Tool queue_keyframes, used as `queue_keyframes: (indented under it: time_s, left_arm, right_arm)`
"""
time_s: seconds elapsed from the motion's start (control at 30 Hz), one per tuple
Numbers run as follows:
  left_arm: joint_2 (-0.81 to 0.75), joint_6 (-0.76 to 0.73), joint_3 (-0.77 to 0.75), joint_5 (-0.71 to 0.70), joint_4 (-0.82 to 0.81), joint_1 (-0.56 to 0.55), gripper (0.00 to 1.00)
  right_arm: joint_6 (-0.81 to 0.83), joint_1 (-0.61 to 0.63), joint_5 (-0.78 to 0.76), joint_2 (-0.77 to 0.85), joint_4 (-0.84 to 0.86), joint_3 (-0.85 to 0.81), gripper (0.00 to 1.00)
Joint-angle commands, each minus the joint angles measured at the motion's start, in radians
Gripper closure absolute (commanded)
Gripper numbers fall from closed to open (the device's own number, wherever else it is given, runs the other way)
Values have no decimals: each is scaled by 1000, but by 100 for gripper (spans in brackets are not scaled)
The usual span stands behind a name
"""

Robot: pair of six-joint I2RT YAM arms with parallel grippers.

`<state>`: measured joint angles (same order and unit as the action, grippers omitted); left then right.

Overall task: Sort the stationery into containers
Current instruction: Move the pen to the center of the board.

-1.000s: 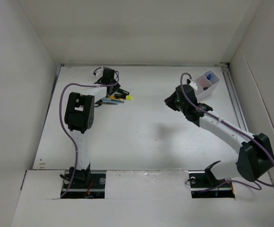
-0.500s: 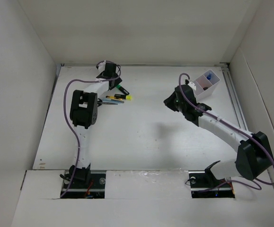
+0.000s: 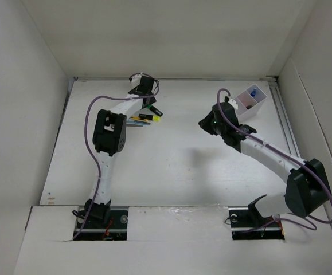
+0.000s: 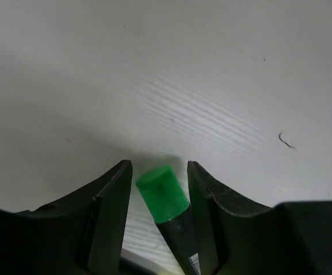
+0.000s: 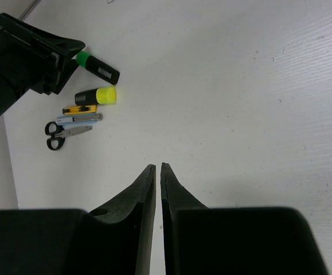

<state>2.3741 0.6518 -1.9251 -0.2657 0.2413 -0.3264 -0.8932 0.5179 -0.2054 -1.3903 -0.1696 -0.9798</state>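
Now a smooth, cylindrical green-capped highlighter (image 4: pixel 161 192) lies on the faintly grained white worktop (image 4: pixel 211 69) between the parted left claw (image 4: pixel 158 167), which has swung rightward; the right claw (image 5: pixel 157 167) is nearly together, empty.

The white table (image 3: pixel 183 160) carries a yellow-ended highlighter (image 5: pixel 97 96). Just behind it lies a green-ended highlighter (image 5: pixel 100 67). Close on its left lie a small yellow box cutter, a pale blue pen (image 5: pixel 81 118) and black-handled scissors (image 5: pixel 64 133). The white box (image 3: pixel 250 102) stands well apart on its right.

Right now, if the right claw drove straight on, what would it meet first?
Probably bare table: the right claw points at an open patch, with the yellow highlighter well off to its left. Depth is unclear.
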Motion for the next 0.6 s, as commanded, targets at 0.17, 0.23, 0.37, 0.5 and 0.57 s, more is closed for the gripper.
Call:
queue_keyframes:
  time_s: [0.17, 0.23, 0.37, 0.5, 0.57]
  left_arm:
    - [-136, -9, 106, -110, -9, -7, 58]
    - [-159, -9, 129, -110, -22, -16, 58]
    - [-170, -18, 138, -133, -22, -62, 53]
    - [-144, -9, 138, -119, -11, -72, 53]
    - [-133, 3, 138, -106, -11, -72, 53]
  right_arm:
    - [10, -6, 21, 1, 48, -13, 85]
    - [10, -6, 21, 1, 48, -13, 85]
    - [10, -6, 40, 1, 48, -13, 85]
    - [10, -6, 40, 10, 48, -13, 85]
    - [10, -6, 40, 10, 48, -13, 85]
